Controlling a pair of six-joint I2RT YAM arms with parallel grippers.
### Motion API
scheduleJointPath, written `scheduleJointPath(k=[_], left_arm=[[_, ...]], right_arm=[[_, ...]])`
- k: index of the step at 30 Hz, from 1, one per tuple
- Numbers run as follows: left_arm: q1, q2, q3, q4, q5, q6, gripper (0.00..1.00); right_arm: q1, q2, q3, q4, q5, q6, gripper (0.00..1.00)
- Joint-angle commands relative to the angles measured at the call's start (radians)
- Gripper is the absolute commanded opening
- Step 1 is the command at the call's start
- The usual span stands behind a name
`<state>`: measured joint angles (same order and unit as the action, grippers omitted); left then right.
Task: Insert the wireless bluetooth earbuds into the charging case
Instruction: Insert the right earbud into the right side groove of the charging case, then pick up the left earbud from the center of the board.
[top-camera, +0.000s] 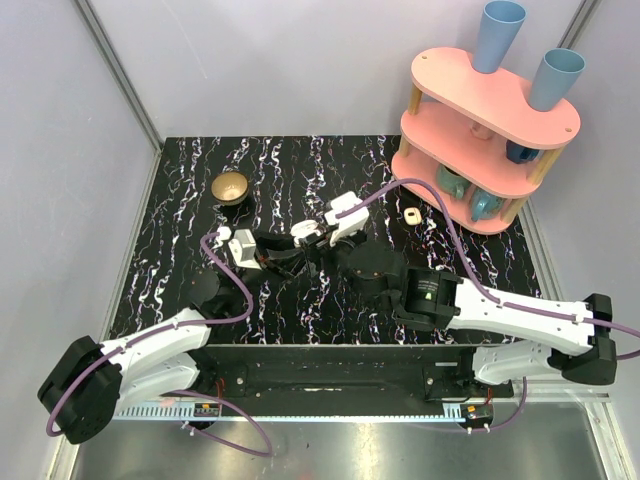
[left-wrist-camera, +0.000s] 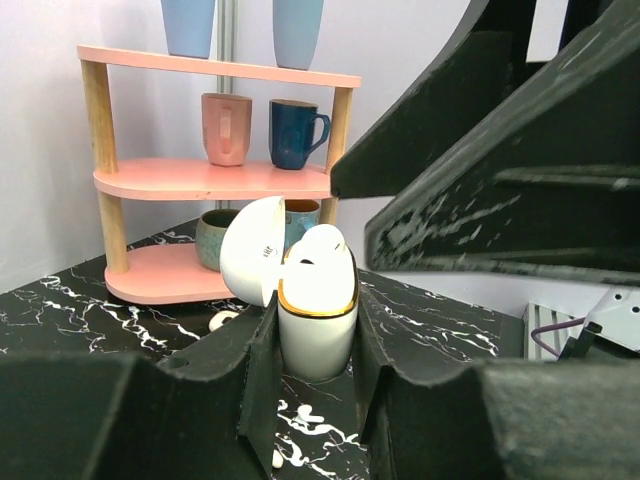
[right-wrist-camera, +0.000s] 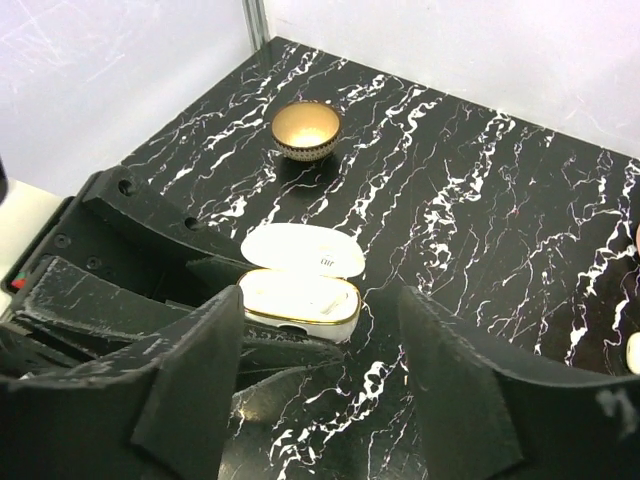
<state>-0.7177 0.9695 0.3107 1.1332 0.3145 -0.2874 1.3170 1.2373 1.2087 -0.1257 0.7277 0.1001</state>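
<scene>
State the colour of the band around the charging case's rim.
Gold, on the white charging case; clearest in the left wrist view.

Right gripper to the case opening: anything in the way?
Nothing visible. The left gripper holds the charging case upright with its lid swung back. The open right gripper faces the opening with only air between.

The white charging case (right-wrist-camera: 300, 298) wears a gold rim. Beneath it, the tabletop (right-wrist-camera: 480, 200) is black with white marbling; beyond it sits a gold-lined bowl (right-wrist-camera: 306, 130).
</scene>
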Motion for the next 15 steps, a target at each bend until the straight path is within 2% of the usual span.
scheduleJointPath(k=[1, 7, 10, 15], left_arm=[[0.004, -0.017, 0.001, 0.083, -0.022, 0.005, 0.00], [0.004, -0.037, -0.002, 0.057, -0.028, 0.013, 0.00], [0.004, -0.049, -0.012, 0.048, -0.040, 0.013, 0.00], [0.004, -0.087, -0.024, -0.004, -0.069, 0.043, 0.00]], right_arm=[[0.011, -0.070, 0.006, 0.049, -0.022, 0.047, 0.73], [0.011, -0.157, -0.020, 0.095, -0.025, 0.098, 0.83], [0.011, -0.205, -0.040, 0.101, -0.010, 0.125, 0.84], [0.011, -0.275, -0.090, 0.106, 0.126, 0.196, 0.88]])
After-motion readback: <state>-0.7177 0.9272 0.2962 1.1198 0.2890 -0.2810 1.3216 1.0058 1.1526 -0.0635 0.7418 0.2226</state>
